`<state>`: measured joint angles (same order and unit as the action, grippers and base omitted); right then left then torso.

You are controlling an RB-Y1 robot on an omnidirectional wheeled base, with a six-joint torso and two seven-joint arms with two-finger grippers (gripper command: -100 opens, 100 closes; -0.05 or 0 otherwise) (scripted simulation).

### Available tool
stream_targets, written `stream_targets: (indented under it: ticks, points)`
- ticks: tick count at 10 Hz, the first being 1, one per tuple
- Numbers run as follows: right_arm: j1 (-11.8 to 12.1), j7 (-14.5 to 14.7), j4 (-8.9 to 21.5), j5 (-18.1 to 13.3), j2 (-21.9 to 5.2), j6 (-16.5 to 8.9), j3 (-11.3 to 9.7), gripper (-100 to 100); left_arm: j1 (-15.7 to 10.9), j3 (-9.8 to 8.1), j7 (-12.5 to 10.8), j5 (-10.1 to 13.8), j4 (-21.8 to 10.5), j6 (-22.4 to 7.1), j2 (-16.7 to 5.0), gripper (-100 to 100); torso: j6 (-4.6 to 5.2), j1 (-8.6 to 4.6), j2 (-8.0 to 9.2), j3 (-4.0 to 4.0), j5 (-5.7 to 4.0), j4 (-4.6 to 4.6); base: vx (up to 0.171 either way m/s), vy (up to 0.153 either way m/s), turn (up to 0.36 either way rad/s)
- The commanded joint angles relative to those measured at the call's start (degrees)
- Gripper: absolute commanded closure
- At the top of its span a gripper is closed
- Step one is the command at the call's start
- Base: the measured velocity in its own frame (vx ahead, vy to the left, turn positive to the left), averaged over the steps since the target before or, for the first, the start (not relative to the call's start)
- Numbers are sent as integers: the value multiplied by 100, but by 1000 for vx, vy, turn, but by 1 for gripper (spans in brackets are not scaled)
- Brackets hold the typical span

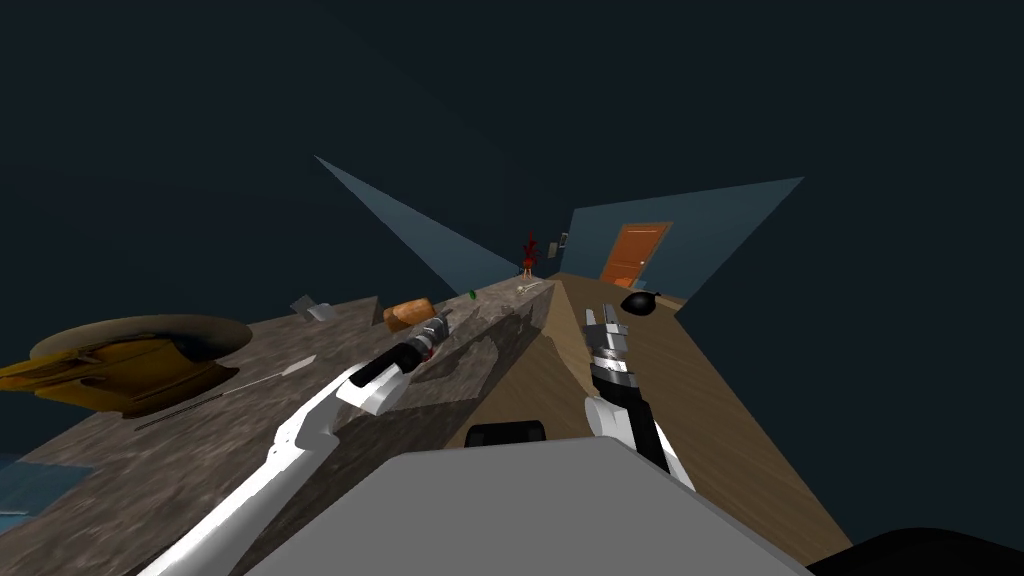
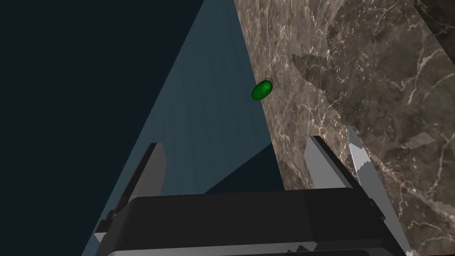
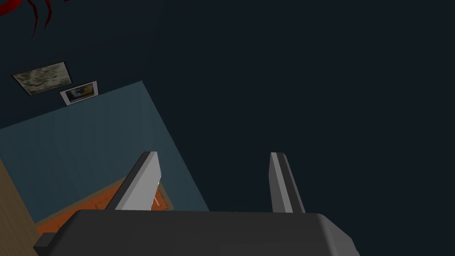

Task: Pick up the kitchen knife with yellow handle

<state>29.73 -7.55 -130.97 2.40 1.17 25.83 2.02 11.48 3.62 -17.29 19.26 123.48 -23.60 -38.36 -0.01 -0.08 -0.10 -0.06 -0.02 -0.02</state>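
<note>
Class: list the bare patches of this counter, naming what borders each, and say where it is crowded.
Free: the marble counter this side of the big yellow object, between the thin utensil and the near edge; also the strip from the left tool to the green object. Crowded: the back, where the grey item and brown loaf sit past the big yellow object.

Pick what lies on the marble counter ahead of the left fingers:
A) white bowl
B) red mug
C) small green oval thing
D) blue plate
C: the left wrist view shows a small green oval thing on the counter, beyond the open left fingers.
</note>
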Motion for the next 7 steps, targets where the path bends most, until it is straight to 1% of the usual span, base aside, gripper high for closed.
stream_targets:
  ticks: [1,2,4,5,7]
  points:
    - [0,0,0,0,0,0,0,0,-32,-42,-71,115,-89,-286,-109,-100,0,0,0,0,0,0,36,-20,-54]
    - [1,0,0,0,0,0,0,0,-72,-136,-201,319,-231,-494,-284,-100,-3,2,-1,-1,0,-1,49,-30,-89]
    - [1,0,0,0,0,0,0,0,-72,-136,-201,319,-231,-783,-284,-100,-3,0,-5,-3,0,-2,31,-18,-16]
    - [0,0,0,0,0,0,1,0,-100,-241,-333,526,-383,-949,-450,-100,-3,4,2,0,1,0,34,-21,-95]
    - [1,0,0,0,0,0,0,0,-100,-241,-333,526,-383,-1226,-450,-100,-3,1,-3,-2,0,-1,31,-16,-27]
